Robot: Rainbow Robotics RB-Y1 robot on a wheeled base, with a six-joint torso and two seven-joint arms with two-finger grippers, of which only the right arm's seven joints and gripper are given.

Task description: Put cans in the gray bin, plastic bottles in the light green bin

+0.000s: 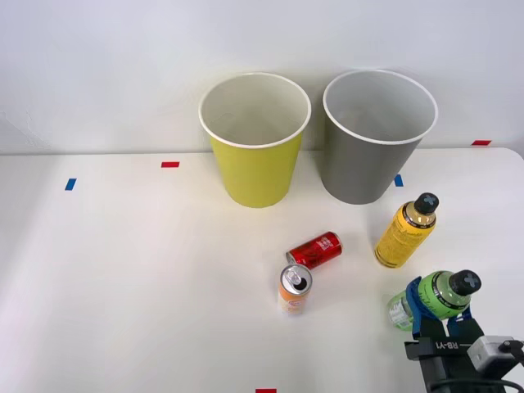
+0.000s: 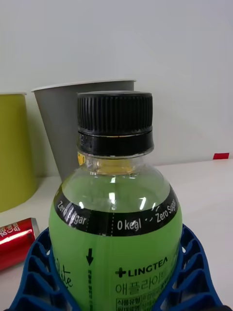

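My right gripper point(image 1: 431, 306) is shut on the bright green plastic bottle point(image 1: 440, 293), which stands at the table's near right. Its blue ribbed fingers point(image 2: 36, 274) press both sides of the green bottle point(image 2: 116, 233) below the black cap. The yellow-orange bottle point(image 1: 405, 234) stands upright just beyond it. A red can point(image 1: 315, 250) lies on its side near the middle, also seen as the red can point(image 2: 13, 241) in the wrist view. The orange-and-white can point(image 1: 294, 291) stands upright beside it. The light green bin point(image 1: 254, 168) and gray bin point(image 1: 370, 164) stand side by side at the back.
The white table meets a white wall right behind the bins. Small red tape marks point(image 1: 169, 164) and blue tape marks point(image 1: 70, 184) lie flat on the tabletop. The table's left half holds only tape marks.
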